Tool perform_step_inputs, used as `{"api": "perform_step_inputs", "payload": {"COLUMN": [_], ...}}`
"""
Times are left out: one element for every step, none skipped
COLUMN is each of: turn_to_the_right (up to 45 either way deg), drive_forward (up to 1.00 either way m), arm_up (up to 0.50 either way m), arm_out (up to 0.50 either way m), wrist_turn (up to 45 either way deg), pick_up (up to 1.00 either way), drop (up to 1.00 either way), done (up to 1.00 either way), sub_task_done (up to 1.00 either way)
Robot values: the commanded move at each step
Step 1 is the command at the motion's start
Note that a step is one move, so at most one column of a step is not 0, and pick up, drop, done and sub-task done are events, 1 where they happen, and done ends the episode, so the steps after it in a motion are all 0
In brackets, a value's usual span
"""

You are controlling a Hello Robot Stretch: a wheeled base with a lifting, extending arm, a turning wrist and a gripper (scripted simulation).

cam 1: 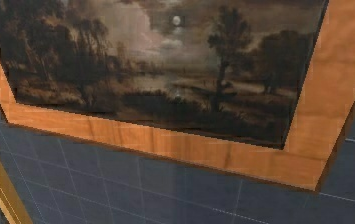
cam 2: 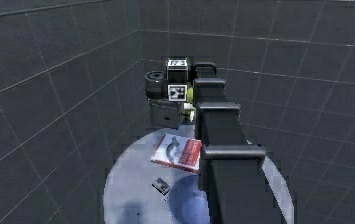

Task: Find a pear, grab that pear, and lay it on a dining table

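In the arm side view the dark arm (cam 2: 225, 150) rises from the bottom edge over a round pale table (cam 2: 135, 185). At its far end stand two white marker squares (cam 2: 176, 80), with the gripper (cam 2: 157, 100) as a dark body left of them, in front of the dark tiled wall. A small yellow-green bit (cam 2: 189, 96) peeks out between the markers and the arm; its shape is too small to name. I cannot tell whether the gripper holds anything.
A red and white book (cam 2: 177, 151) and a small dark object (cam 2: 160, 186) lie on the round table. Dark tiled walls meet in a corner behind it. In the forward view a wood-framed landscape painting (cam 1: 175, 60) hangs on a blue tiled wall (cam 1: 135, 190), very close.
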Motion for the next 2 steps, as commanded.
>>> {"api": "perform_step_inputs", "payload": {"turn_to_the_right": [0.0,0.0], "drive_forward": [0.00,0.00], "arm_up": [-0.30,0.00], "arm_out": [0.00,0.00], "wrist_turn": [0.0,0.0], "pick_up": [0.00,0.00], "drop": [0.00,1.00], "done": [0.00,0.00], "sub_task_done": [0.00,0.00]}}
